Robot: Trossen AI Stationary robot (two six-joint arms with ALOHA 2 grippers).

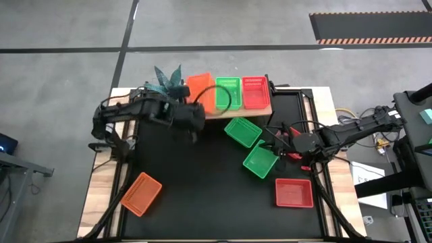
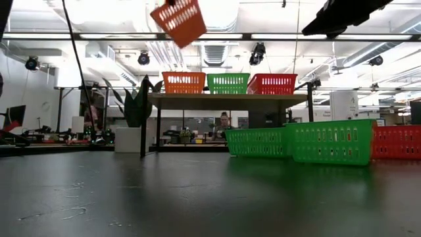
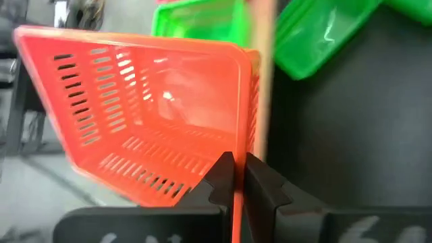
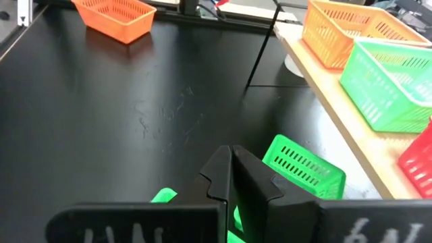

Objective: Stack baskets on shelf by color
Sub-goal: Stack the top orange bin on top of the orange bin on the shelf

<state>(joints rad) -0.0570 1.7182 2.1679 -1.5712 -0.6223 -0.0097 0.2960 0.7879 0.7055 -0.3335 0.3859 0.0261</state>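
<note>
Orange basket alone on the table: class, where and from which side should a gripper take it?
By a long wall's rim, from straight above: the orange basket sits open side up, so one finger fits inside the thin wall, one outside.

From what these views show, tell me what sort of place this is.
Probably a robotics lab or workshop in a large industrial hall: ceiling strip lights overhead, workbenches with equipment behind the table, and hazard-striped floor matting on bare concrete.
</note>
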